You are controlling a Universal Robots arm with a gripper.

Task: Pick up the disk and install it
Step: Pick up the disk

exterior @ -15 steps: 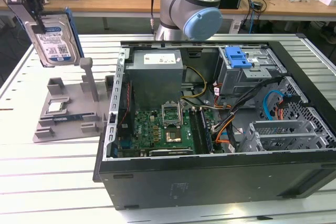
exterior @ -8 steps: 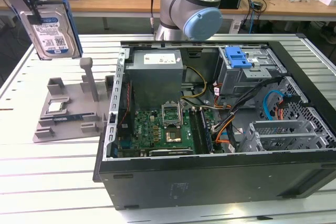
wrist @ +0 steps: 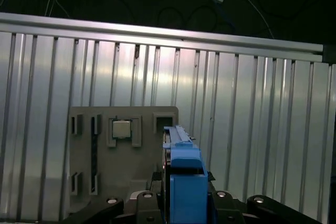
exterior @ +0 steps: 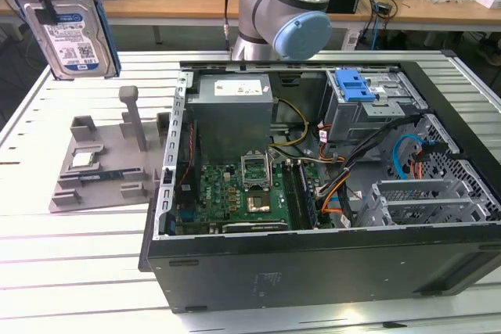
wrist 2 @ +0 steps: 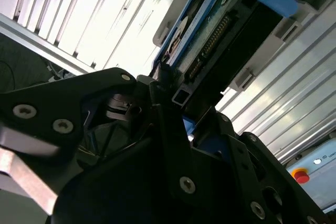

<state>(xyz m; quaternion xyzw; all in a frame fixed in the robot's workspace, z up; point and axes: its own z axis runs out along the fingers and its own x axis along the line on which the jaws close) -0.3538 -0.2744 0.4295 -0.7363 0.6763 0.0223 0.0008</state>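
We have the disk [exterior: 74,33] clamped upright in the gripper's [wrist 2: 170,90] closed fingers, high above the grey holder [exterior: 109,185] near the table's [exterior: 78,271] edge at the exterior view's left, and carrying it well, we judge, needs a firm, untwisted hold.

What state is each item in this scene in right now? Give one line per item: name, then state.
disk: lifted clear of the table, upright, clamped.
gripper: jaws shut on the disk.
computer case: lying on its side, open, insides exposed.
chip: seated in a recess of the grey fixture.
grey fixture: flat on the table, holding the chip.
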